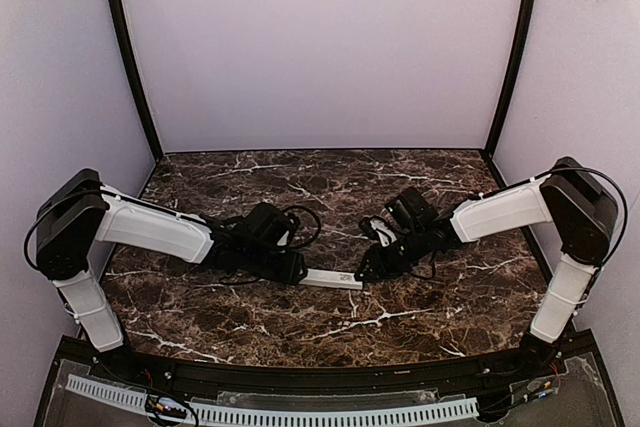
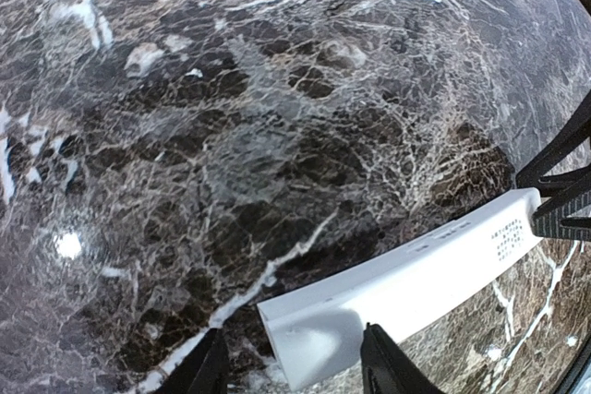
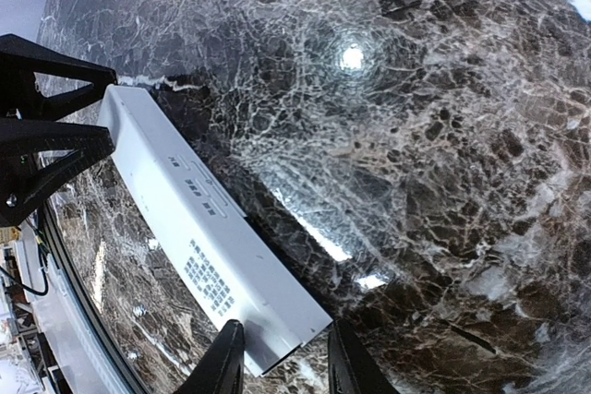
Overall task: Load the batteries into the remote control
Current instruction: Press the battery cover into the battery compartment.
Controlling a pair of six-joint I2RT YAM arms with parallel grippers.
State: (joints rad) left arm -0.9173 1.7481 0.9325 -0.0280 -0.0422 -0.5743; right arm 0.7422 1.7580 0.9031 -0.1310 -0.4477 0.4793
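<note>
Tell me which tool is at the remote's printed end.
The right tool: the remote control's printed text lies beside it; the left tool's end bears none.

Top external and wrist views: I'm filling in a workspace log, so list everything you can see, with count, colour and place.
remote control: one, white, flat on the table's middle, printed side up, between the two grippers.
batteries: none visible in any view.
table: one, dark brown marble with white veins, under everything.
enclosure walls: three, pale lilac, around the table.
left gripper: one, black, jaws astride the remote's left end, a gap on one side.
right gripper: one, black, jaws close about the remote's right end; grip unclear.
</note>
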